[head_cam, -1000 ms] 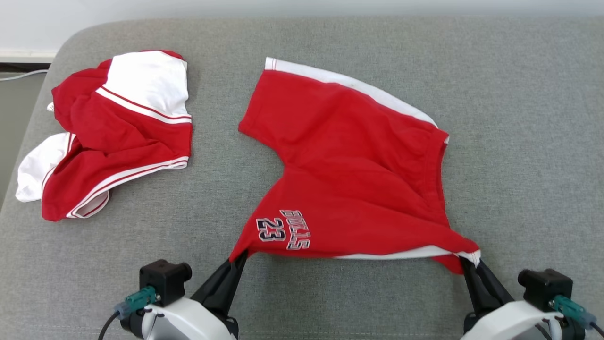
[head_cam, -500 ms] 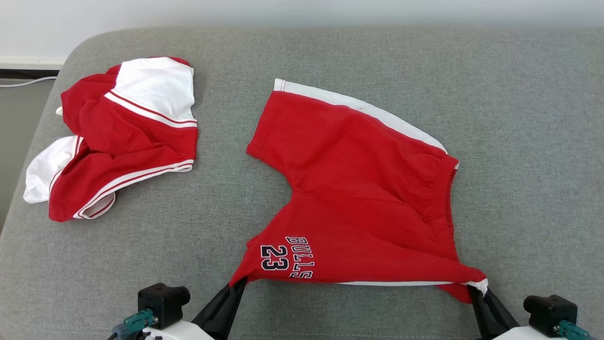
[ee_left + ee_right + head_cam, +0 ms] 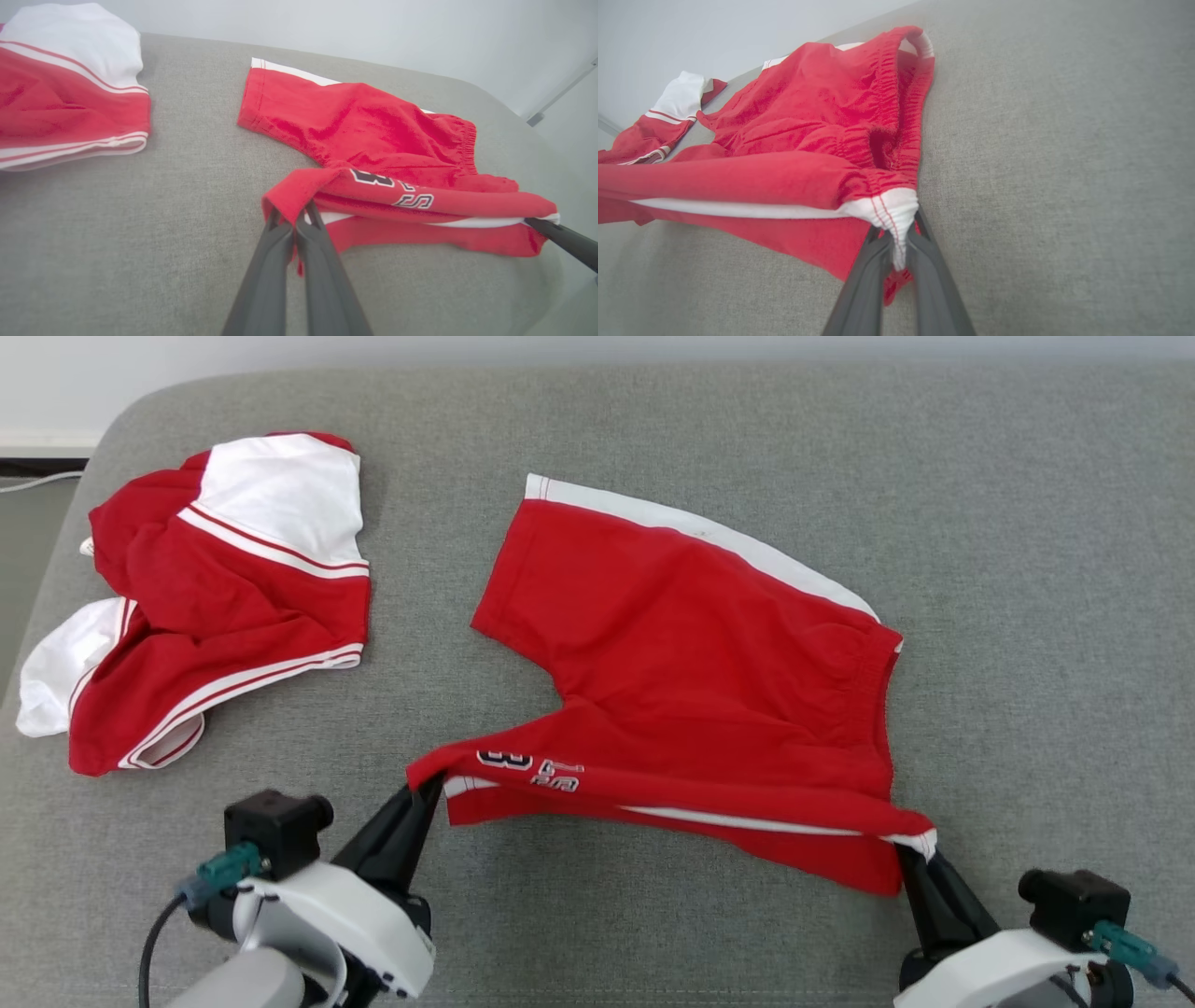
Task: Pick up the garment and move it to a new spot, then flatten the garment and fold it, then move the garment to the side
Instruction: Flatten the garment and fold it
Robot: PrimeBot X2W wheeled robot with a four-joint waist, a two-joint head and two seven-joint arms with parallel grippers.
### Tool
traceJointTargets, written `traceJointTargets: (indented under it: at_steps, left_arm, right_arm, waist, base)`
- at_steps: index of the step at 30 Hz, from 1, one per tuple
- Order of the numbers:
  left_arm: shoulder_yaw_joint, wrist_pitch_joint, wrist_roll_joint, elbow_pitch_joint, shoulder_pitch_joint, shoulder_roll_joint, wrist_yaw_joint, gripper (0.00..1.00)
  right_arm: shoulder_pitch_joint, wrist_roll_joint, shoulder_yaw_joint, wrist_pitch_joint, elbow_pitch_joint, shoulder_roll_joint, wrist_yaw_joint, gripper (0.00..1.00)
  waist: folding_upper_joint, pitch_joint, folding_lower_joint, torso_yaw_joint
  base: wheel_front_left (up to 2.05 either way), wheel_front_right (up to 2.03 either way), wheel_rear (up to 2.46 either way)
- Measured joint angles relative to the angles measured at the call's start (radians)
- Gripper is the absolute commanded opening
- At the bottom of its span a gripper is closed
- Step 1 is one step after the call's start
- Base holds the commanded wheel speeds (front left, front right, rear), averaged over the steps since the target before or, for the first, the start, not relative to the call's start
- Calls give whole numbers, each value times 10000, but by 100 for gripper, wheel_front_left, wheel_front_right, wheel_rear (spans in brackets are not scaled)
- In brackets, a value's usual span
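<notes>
- Head view: shorts (image 3: 709, 653) on the cushion (image 3: 1027, 523); left gripper (image 3: 425, 791) clamps the near hem corner, right gripper (image 3: 913, 859) the waistband corner; the lifted edge runs left–right between them.
- Left wrist view: jaws closed on red hem.
- Right wrist view: jaws closed on white trim; the flat half lies ahead.

Red white-striped shorts (image 3: 691, 644), far half flat, near edge raised, taut

The right end effector (image 3: 896, 235) pinches a white-trimmed waistband corner of the red shorts (image 3: 808, 140), and their near edge stretches taut and lifted toward the left. The rest lies rumpled on the grey cushion (image 3: 1064, 163). At far left, what may be a second garment (image 3: 658, 121), red and white, is cut off by the frame.
</notes>
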Motion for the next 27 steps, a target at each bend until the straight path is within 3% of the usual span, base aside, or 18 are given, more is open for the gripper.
traceJointTargets:
  at_steps: [11,19,27]
  left_arm:
    - [190,972,190,1471,-2882,-144,-980,0]
    - [128,1565,500,3860,-5539,-953,-2104,0]
    - [132,1542,715,6119,-7333,-1697,-2675,0]
  right_arm:
    - [-2241,539,830,-408,405,-35,-2,0]
    - [-4360,1476,1735,-1011,1624,-125,-2,0]
    - [-6295,2109,2546,-1352,2451,-178,-2,0]
  waist:
    - [0,888,0,-399]
    - [0,1780,0,-931]
    - [0,2528,0,-1458]
  base:
    - [0,0,0]
    - [0,0,0]
    - [0,0,0]
